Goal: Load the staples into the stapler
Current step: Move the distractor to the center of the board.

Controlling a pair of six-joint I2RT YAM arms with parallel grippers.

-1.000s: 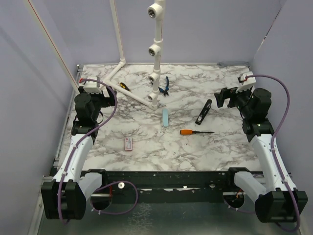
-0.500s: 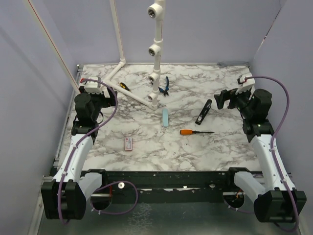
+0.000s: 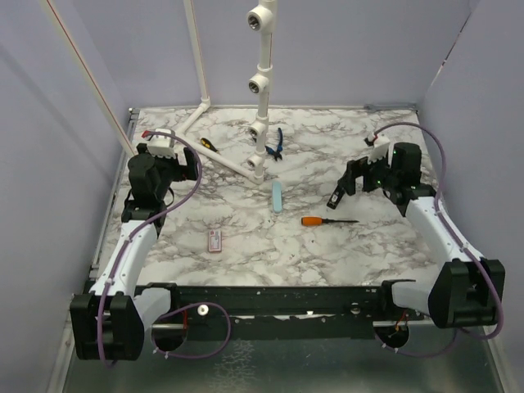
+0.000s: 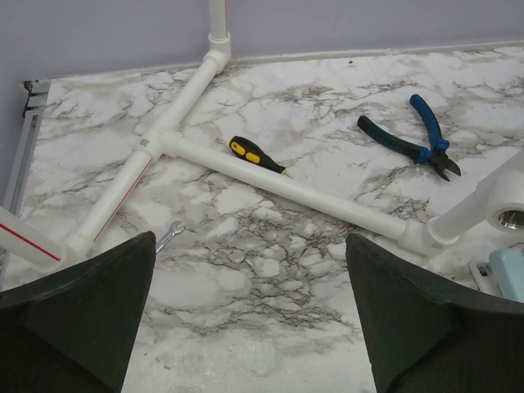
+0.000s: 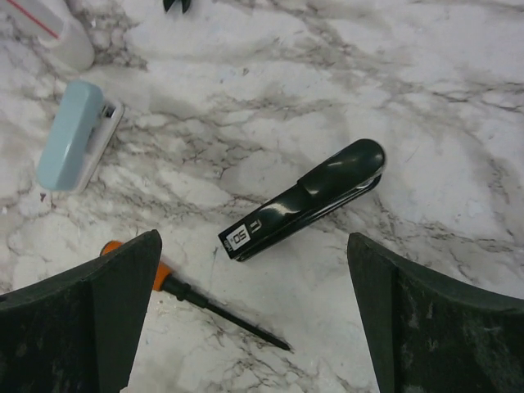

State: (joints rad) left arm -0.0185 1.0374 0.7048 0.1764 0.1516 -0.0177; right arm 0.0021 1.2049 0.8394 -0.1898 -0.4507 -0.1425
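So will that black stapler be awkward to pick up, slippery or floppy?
Probably stiff: the stapler looks like one hard, slim body. Its glossy, rounded top may slip in a grip. A seam runs along its side, so it might swing open if lifted by the top half alone. It looks too flat-sided to roll.

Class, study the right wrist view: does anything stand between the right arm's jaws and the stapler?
Nothing visible does. The stapler lies on bare marble, framed between the right arm's open jaws; the screwdriver lies beside it, apart, not across it.
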